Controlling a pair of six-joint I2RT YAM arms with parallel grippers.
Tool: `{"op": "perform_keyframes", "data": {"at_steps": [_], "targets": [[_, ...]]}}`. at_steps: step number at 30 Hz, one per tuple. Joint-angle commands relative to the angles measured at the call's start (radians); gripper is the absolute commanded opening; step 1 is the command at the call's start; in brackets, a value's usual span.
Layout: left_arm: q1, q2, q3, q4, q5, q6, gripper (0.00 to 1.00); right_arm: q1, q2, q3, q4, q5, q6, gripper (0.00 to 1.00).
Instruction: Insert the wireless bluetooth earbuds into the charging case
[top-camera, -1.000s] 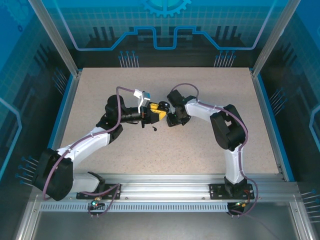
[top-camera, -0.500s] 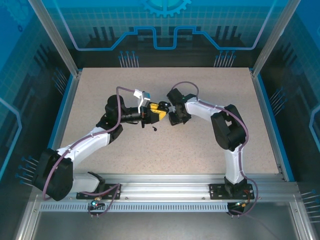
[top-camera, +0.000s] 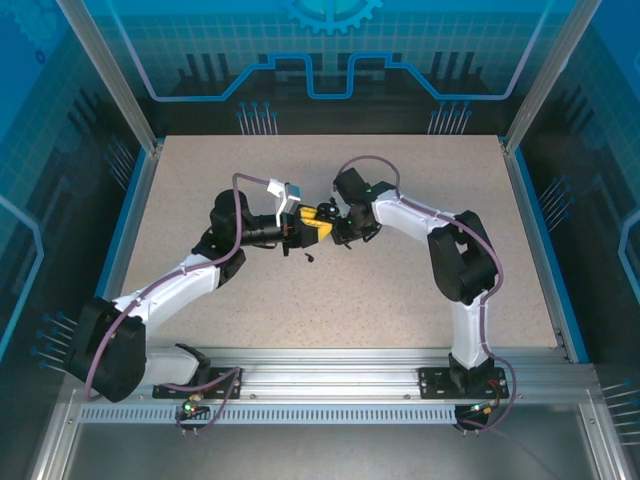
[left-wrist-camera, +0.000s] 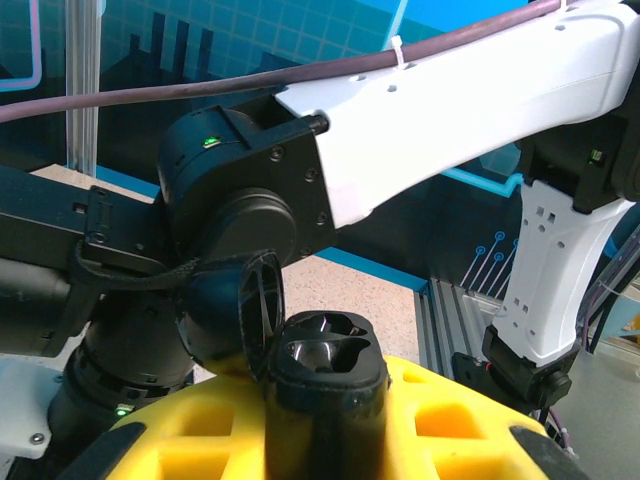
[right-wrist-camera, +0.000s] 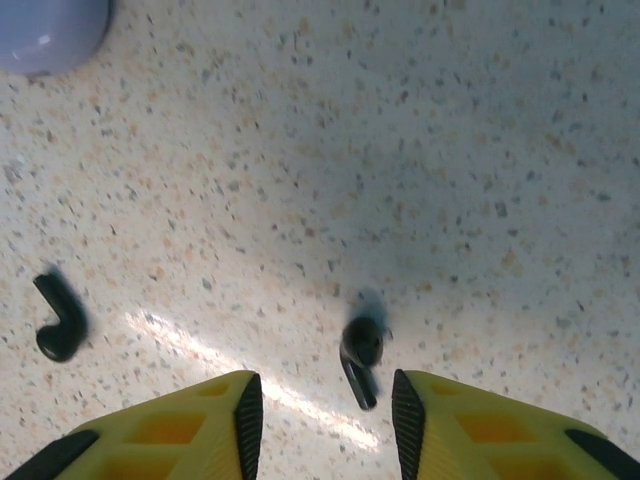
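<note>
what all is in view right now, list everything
charging case: one, black, lid open, sockets look empty, held between the left fingers
earbuds: two, black, lying on the table, one by the gap between the right fingers, the other off to its left in the right wrist view
rounded case-like thing: one, pale lavender, on the table, cut off at the corner of the right wrist view
table: one, speckled beige
left fingers: two, yellow, shut on the charging case
right fingers: two, yellow, open, above the table
</note>
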Motion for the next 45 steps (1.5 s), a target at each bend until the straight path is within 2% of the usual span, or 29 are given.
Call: {"op": "perform_keyframes", "data": {"at_steps": [1,10,32,42,45], "targets": [[0.012,-0.031,-0.001,0.003,-0.004,0.030,0.06,0.004,0.049,0.047,-0.050,-0.005,-0.011,0.38],[0.012,-0.026,0.002,0.000,-0.005,0.030,0.05,0.007,0.105,0.100,-0.115,0.032,-0.031,0.36],[0.012,-0.021,0.002,-0.006,-0.004,0.032,0.05,0.011,0.177,0.146,-0.147,0.055,-0.041,0.34],[0.012,-0.024,-0.002,-0.010,-0.005,0.036,0.05,0.012,0.199,0.167,-0.174,0.069,-0.054,0.29],[0.012,-0.026,-0.001,-0.010,-0.005,0.036,0.05,0.013,0.198,0.165,-0.178,0.062,-0.054,0.24]]}}
